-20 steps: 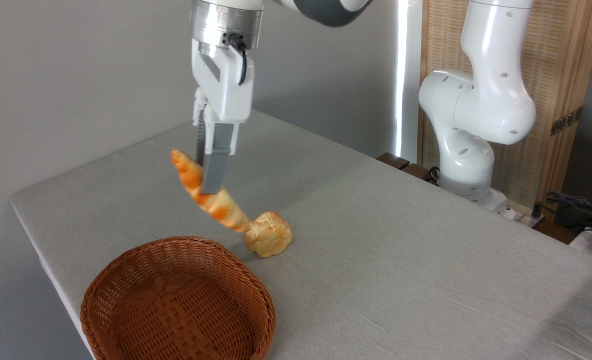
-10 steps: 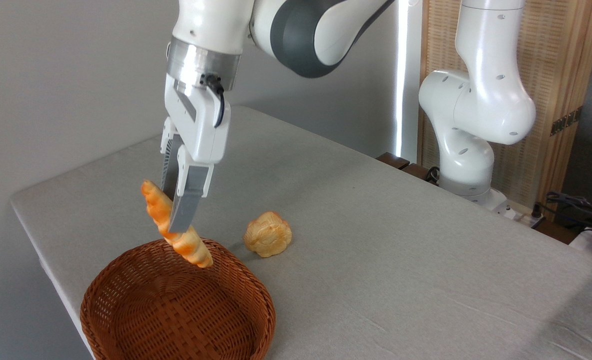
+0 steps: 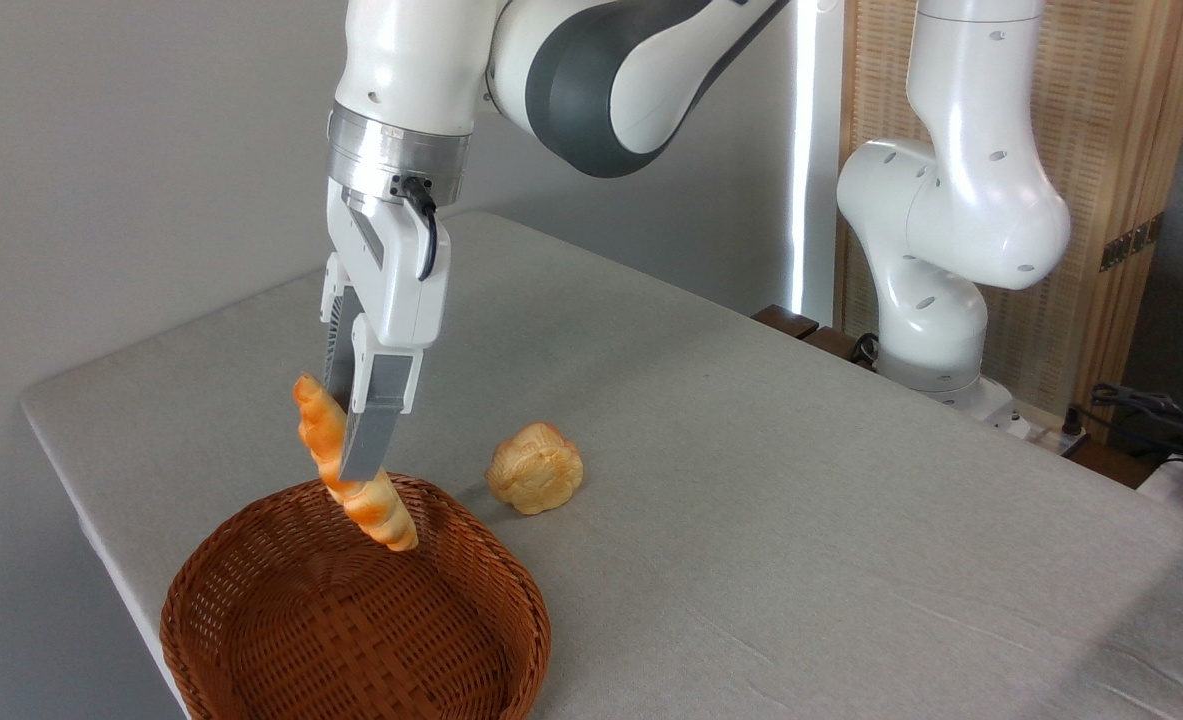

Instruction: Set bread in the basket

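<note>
Camera view: claw [image 3: 351,465] clamped on steeply tilted bread [image 3: 353,478], above the basket [image 3: 251,590].

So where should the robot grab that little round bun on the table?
Probably from straight above, with the gripper closing across the middle of the bun, its widest part. It sits low and knobbly on the table, with open space all around, so the fingers could drop down either side.
</note>
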